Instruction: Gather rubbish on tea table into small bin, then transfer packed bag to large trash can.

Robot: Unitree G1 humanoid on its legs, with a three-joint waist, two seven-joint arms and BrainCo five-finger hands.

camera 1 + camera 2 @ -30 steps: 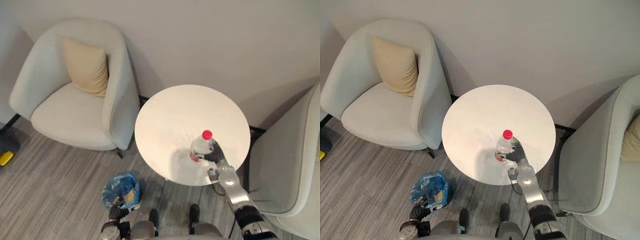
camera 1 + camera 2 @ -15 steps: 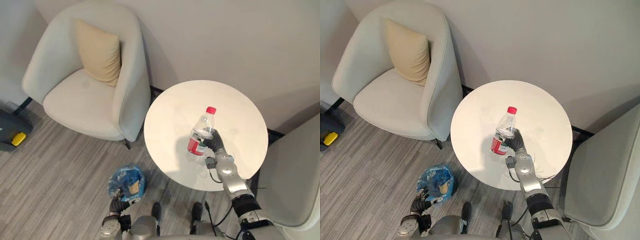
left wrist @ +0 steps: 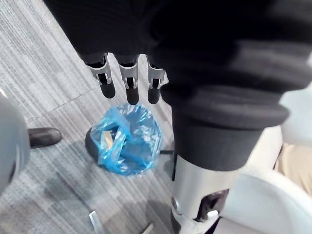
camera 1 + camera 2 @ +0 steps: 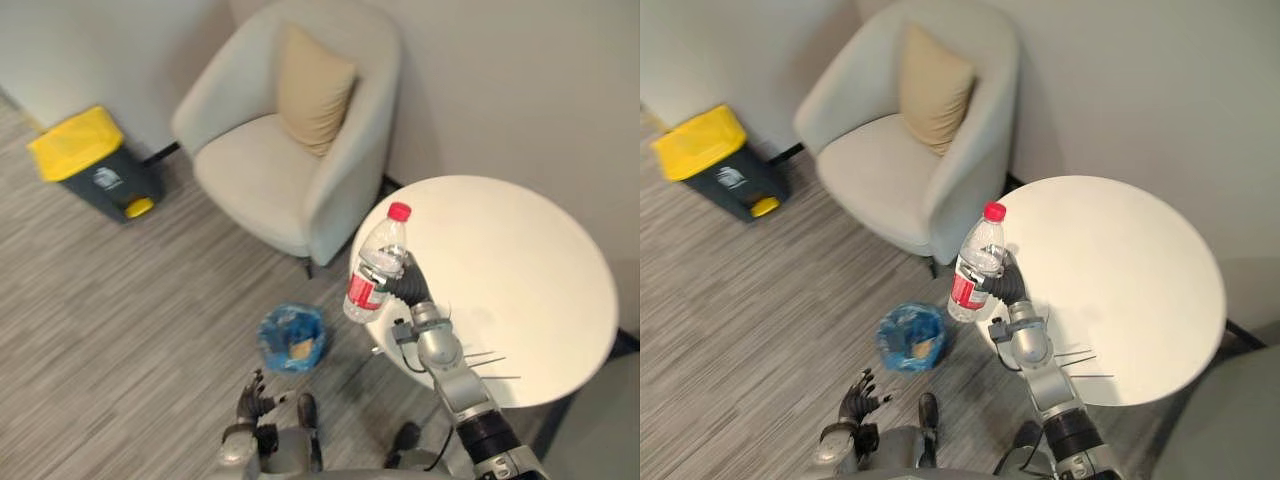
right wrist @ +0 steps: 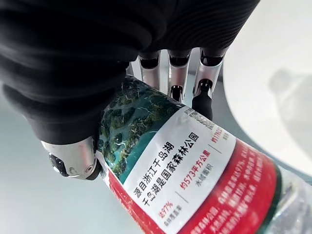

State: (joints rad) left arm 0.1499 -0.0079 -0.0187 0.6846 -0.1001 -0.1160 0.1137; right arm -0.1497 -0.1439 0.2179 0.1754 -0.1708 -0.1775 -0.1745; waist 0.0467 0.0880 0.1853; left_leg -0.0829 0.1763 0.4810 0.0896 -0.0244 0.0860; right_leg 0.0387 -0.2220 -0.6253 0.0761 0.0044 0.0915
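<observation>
Right arm reaches forward from the lower right. The right hand point(image 4: 409, 288) has its fingers point(image 5: 178, 73) and thumb curled tight round the labelled part of the bottle point(image 4: 375, 265). The bottle is held off the tabletop over the left edge of the tea table point(image 4: 520, 280), tilted slightly, cap uppermost.

Left hand point(image 4: 255, 397) hangs low, fingers point(image 3: 127, 83) straight and loosely spread, holding nothing. The small bin point(image 4: 292, 338) is just ahead of it.

Small bin stands on the floor point(image 4: 120, 300) just off the table's left edge, apart from the armchair point(image 4: 270, 180). There is open floor between bin and large trash can point(image 4: 85, 160), which sits well away by the wall.

Bottle is clear thin plastic with a red cap and a red and green label. Table is round, smooth and white. Bin is lined with a crinkled blue bag holding a tan scrap. Armchair is pale upholstery with a tan cushion point(image 4: 313, 88). Trash can is dark with a yellow lid. Floor is grey and striped.
</observation>
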